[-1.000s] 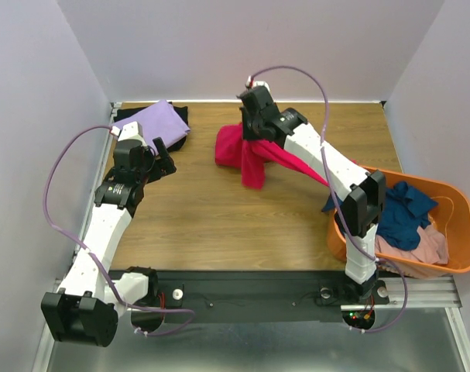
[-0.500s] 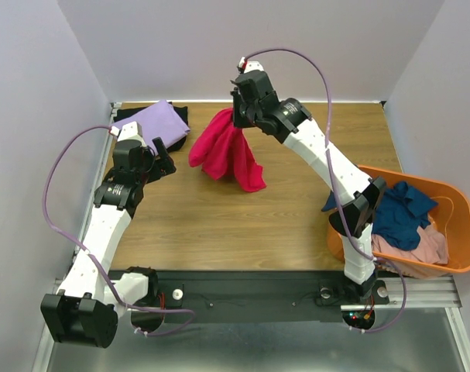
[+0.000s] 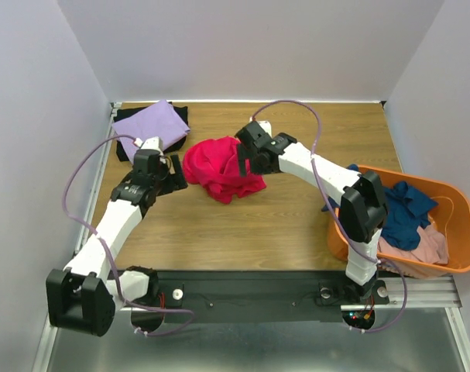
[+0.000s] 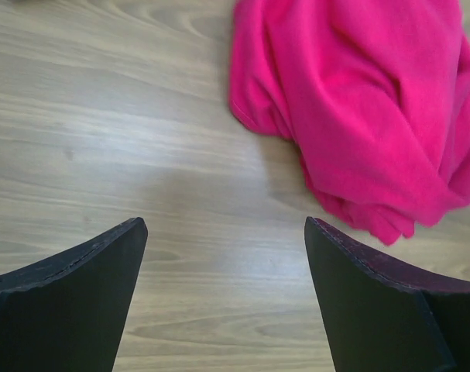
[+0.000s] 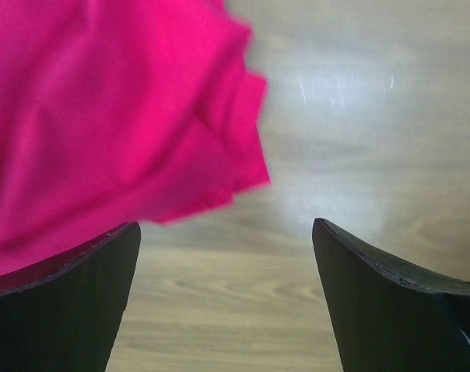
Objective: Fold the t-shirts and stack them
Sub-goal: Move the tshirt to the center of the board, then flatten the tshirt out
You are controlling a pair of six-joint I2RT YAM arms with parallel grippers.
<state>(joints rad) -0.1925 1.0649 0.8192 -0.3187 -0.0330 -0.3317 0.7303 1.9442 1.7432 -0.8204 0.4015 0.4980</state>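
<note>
Two shirts look done: a folded lavender cloth t-shirt [image 3: 148, 122] lies on a black cloth t-shirt [image 3: 181, 115] at the 10 o'clock corner of the wooden table [image 3: 219, 232]. The step in hand, as I judge it, is spreading the third. This crumpled crimson-pink cloth t-shirt [image 3: 219, 167] lies heaped near the table's middle, a little toward 11 o'clock. The left gripper [image 3: 175, 172] sits just beside the heap at its 9 o'clock, and the right gripper [image 3: 242, 160] is at its 3 o'clock edge. Both have their fingers spread wide and hold nothing. From the left wrist the cloth lies ahead at 1 o'clock, outside the gap. From the right wrist it lies at 10 o'clock. The next move likely calls for each gripper to find a hem or shoulder and pull the shirt flat. A navy blue cloth t-shirt [image 3: 405, 213] and a dusty pink cloth t-shirt [image 3: 413, 248] wait in the orange plastic tub [image 3: 465, 232] at 4 o'clock.
</note>
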